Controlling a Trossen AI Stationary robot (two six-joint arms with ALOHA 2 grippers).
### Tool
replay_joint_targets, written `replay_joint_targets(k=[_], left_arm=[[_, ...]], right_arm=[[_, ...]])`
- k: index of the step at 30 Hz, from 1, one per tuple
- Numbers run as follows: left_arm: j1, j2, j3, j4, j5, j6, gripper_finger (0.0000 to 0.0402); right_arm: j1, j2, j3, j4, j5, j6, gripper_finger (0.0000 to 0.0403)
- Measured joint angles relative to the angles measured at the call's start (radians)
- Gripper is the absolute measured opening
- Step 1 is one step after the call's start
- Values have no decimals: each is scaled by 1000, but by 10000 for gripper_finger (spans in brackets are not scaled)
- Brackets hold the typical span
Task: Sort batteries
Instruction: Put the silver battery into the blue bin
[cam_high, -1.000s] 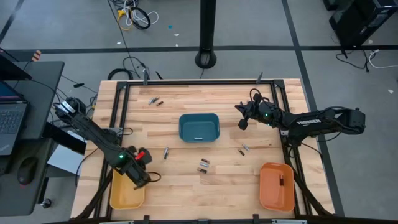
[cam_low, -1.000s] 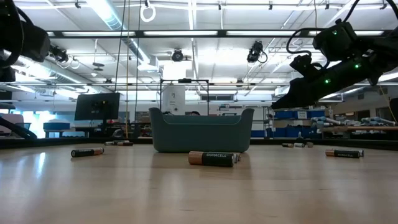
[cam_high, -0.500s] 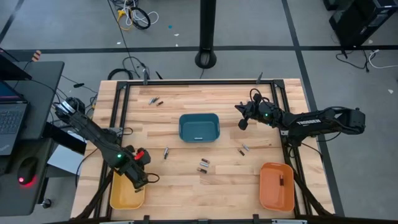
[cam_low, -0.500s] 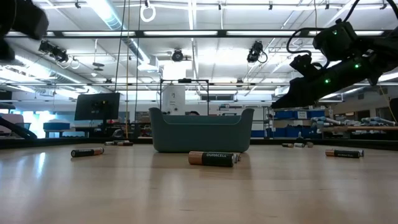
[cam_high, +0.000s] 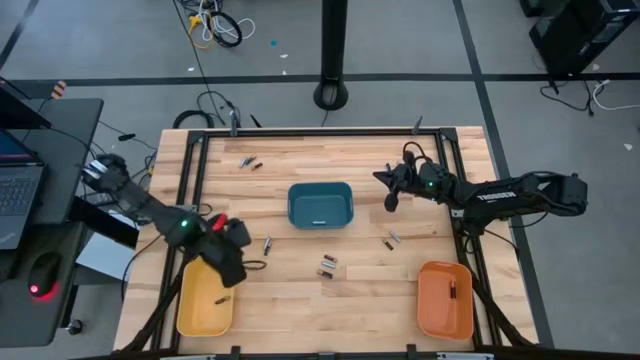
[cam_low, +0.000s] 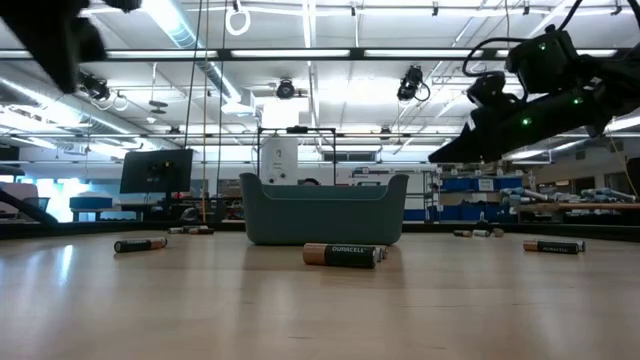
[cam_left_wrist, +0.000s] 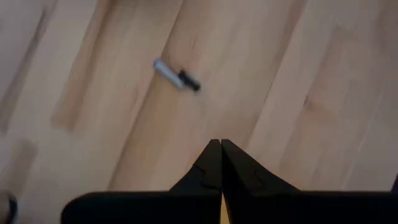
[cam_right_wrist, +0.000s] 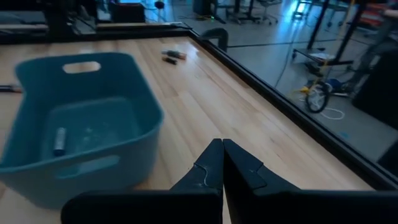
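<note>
Left gripper (cam_high: 232, 262) — fingers clenched tip to tip, nothing between them; the left wrist view shows the two dark fingers (cam_left_wrist: 211, 163) meeting in a point over bare wood. It stands at the near-left of the blue bin (cam_high: 320, 205), just beyond the far inner corner of the yellow tray (cam_high: 190, 318).

Nearest loose items — two batteries lying together, one silver and one dark. They lie just beside the left gripper on the side toward the blue bin, near that bin's near-left corner. In the left wrist view (cam_left_wrist: 176, 74) they sit ahead of the closed fingertips, a little off their line. Long axis: in the high view, roughly from the bin's near side toward the table's front edge, slightly slanted.

Judgement — the left arm is clearly the nearer one for these cells. The fingers would need to part and straddle one across its short width.

Further items, all placed from the blue bin:
- one battery (cam_high: 219, 299) inside the yellow tray;
- three in front of the bin;
- a pair (cam_high: 392, 241) at its near-right;
- a pair (cam_high: 249, 163) beyond its far-left corner.

Right gripper (cam_high: 390, 190) — clenched and empty, waiting just right of the bin.
</note>
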Motion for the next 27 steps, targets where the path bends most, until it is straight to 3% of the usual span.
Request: replay_joint_targets(k=[7,12,16,23,27], left_arm=[[215,1,0,139,35,428,2],[351,1,-1,274,48,711,1],[398,1,-12,412,69,892,1],[475,-3,-214,765,281,996,1],[486,-3,-335,985,348,1004,2]], right_arm=[[45,0,0,0,-5,57,10],[162,0,49,-52,6,65,10],[282,2,100,-94,83,69,11],[427,81,180,-117,181,96,16],[465,158,260,-155,188,118,16]])
